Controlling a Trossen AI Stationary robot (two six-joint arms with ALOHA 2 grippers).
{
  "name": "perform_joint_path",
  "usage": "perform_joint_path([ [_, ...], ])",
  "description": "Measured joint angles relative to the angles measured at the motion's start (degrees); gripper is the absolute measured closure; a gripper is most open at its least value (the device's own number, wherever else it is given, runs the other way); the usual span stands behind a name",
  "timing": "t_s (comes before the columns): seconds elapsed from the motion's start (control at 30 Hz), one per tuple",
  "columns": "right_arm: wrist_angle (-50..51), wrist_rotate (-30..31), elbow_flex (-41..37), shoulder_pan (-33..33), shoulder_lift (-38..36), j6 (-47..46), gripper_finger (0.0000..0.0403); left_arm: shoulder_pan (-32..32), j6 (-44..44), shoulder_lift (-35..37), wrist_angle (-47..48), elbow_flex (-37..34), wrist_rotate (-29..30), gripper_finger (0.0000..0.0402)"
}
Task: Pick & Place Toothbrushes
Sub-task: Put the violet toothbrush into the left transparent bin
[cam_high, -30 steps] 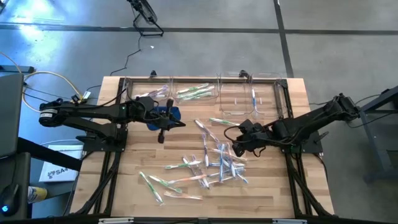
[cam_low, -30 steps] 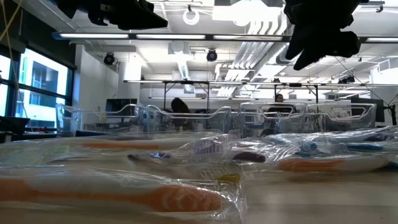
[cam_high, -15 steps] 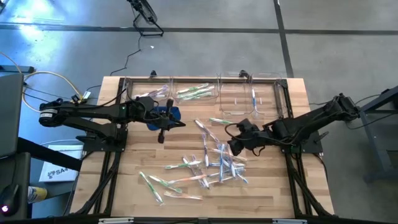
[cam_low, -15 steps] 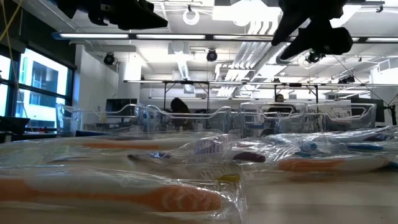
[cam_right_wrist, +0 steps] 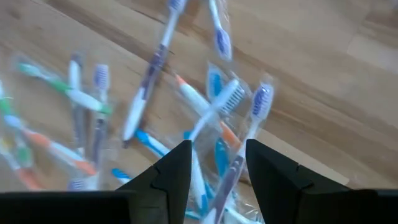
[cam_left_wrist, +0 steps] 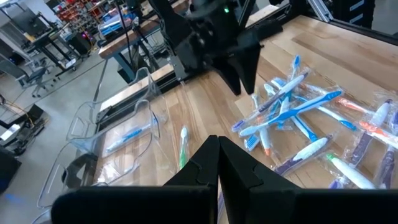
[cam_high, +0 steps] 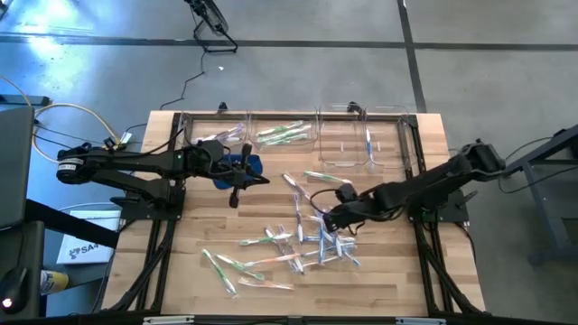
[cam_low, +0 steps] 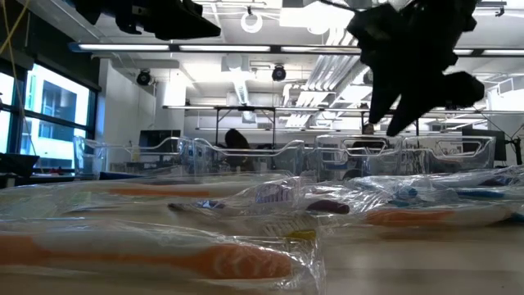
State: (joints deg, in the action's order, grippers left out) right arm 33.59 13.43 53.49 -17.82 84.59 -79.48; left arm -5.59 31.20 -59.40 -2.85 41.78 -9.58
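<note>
Several wrapped toothbrushes (cam_high: 307,239) with blue, green, orange and whitish handles lie heaped on the wooden table, right of its middle; the low view shows them close up (cam_low: 246,262). My right gripper (cam_high: 327,219) hangs open just above the heap's far side, fingers slanting down. In its wrist view (cam_right_wrist: 214,165) a crossed bunch of blue toothbrushes (cam_right_wrist: 214,112) lies below the gap. The left wrist view shows this gripper (cam_left_wrist: 239,71) clear above the heap (cam_left_wrist: 298,106). My left gripper (cam_high: 257,181) waits shut and raised over the table's left part (cam_left_wrist: 217,162), holding nothing.
Clear plastic bins stand along the far edge: one (cam_high: 280,135) holds green toothbrushes, another (cam_high: 366,144) a blue one. A blue thing (cam_high: 244,164) lies by the left arm. Bare wood shows near the front left corner (cam_high: 190,289).
My right gripper has come down toward the heap of toothbrushes and shifted toward the table's left, rolling its wrist as it sank. Its fingers have stayed apart. The toothbrushes have not moved.
</note>
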Motion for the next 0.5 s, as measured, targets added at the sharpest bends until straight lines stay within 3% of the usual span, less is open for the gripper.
perform_joint_path([
  [0.5, 0.9, -0.3, 0.0, 0.0, 5.1, -1.8, 0.0256, 0.0, 0.0, 0.0, 0.0, 0.0, 0.0, 0.0401],
])
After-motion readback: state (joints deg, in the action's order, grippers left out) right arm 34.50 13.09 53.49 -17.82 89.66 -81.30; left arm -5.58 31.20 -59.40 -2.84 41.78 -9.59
